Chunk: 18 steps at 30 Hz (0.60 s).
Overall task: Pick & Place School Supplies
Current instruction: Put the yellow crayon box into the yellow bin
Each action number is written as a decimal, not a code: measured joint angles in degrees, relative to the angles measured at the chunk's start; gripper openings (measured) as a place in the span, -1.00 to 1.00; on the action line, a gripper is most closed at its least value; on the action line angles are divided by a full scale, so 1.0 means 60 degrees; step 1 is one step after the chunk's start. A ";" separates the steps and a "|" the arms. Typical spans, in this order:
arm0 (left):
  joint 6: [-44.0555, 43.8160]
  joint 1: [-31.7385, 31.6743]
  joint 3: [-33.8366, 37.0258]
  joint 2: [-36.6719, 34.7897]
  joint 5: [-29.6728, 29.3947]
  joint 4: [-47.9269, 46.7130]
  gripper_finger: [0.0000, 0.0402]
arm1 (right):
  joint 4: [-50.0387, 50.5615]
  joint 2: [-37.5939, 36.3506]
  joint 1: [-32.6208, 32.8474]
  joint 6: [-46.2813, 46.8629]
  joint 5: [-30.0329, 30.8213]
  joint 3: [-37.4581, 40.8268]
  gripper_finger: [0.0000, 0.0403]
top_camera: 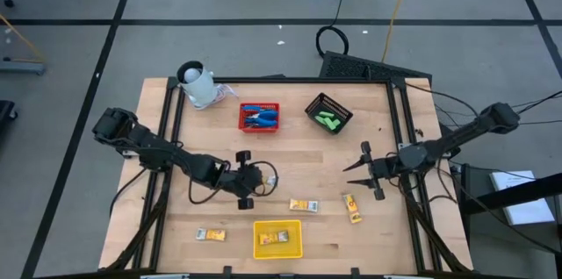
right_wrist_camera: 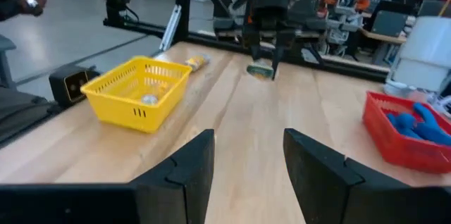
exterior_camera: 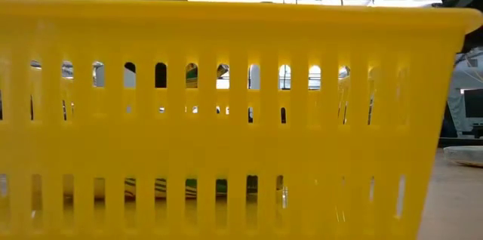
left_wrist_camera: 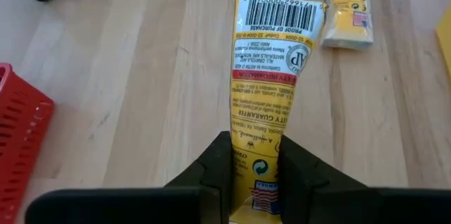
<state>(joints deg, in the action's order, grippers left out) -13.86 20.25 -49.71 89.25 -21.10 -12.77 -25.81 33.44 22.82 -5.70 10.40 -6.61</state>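
Left wrist view: left end effector (left_wrist_camera: 255, 175) clamped on yellow barcode-printed packet (left_wrist_camera: 271, 83); right end effector (right_wrist_camera: 248, 160) apart.

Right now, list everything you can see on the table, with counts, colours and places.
Packets: five, yellow-orange; three loose near the front edge, one in the yellow basket, one held.
Yellow basket: one, front centre.
Red basket: one, far side, holding blue tools; count unclear.
Black basket: one, far side, holding green blocks; count unclear.
White container: one, far left corner.
Left gripper: shut on a packet, mid-table.
Right gripper: open, right side.
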 joint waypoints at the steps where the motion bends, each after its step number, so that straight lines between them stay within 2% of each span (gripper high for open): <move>1: 0.0002 0.0000 0.0000 0.0000 -0.0001 0.0024 -0.65 | 0.0573 -0.0485 -0.0023 0.0012 0.0016 0.0000 -0.21; 6: 0.0017 0.0041 0.0000 0.0000 -0.0012 0.0384 -0.65 | 0.2579 -0.2506 -0.0053 0.0114 0.0280 0.0004 -0.21; 10: 0.0126 0.0283 -0.0007 0.0000 -0.0012 0.0710 -0.65 | 0.3634 -0.3603 -0.0049 0.0115 0.0549 0.0004 -0.21; 18: 0.0119 0.1170 -0.0998 0.0000 -0.0004 -0.0206 -0.65 | 0.4583 -0.4575 -0.0049 0.0336 0.0941 -0.0021 -0.21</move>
<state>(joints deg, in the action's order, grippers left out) -13.15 27.27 -55.70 89.25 -21.12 -14.01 1.68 5.99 22.52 -3.68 16.04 -6.74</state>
